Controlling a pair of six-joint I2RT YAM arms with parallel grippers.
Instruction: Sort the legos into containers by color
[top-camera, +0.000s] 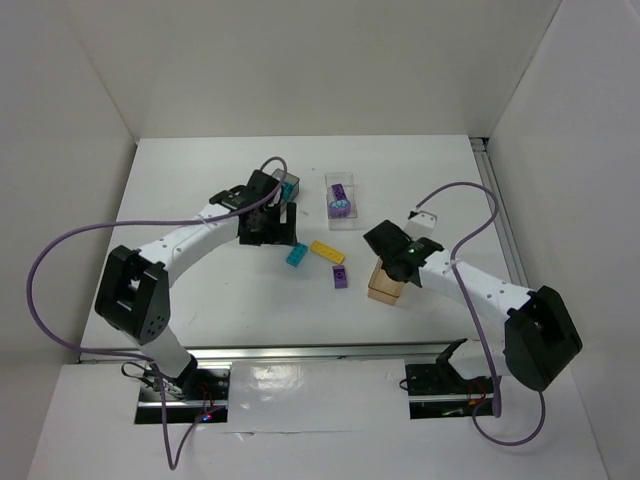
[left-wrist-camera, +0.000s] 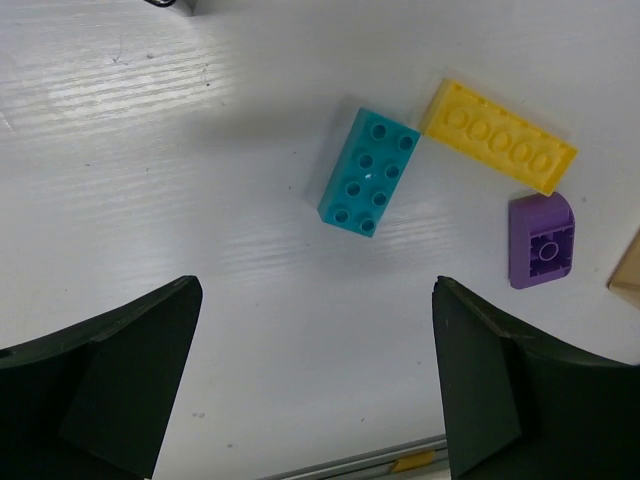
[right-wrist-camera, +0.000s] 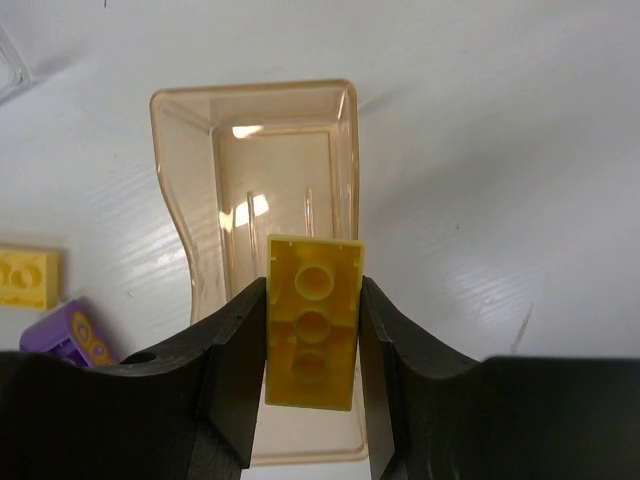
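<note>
Now | right gripper (right-wrist-camera: 312, 300) is clamped on a yellow brick (right-wrist-camera: 310, 345), held above the tan tray (right-wrist-camera: 250, 110) | left gripper (left-wrist-camera: 315, 380) is spread wide, nothing held, over the table (left-wrist-camera: 150, 150) | teal brick (left-wrist-camera: 368, 172), long yellow plate (left-wrist-camera: 500, 136) and purple brick (left-wrist-camera: 542, 240) are seen lying close together below it.

Your right claw (right-wrist-camera: 312, 335) grips a yellow brick (right-wrist-camera: 312, 300) over the tan tray (right-wrist-camera: 176, 190); a purple brick (right-wrist-camera: 66, 336) lies on the counter (right-wrist-camera: 500, 150) at left.

Gripped yellow brick (right-wrist-camera: 311, 320) over tan tray (right-wrist-camera: 250, 92), teal brick (left-wrist-camera: 368, 171) touching yellow plate (left-wrist-camera: 498, 135), purple wedge (left-wrist-camera: 541, 240) seemingly adjoining
</note>
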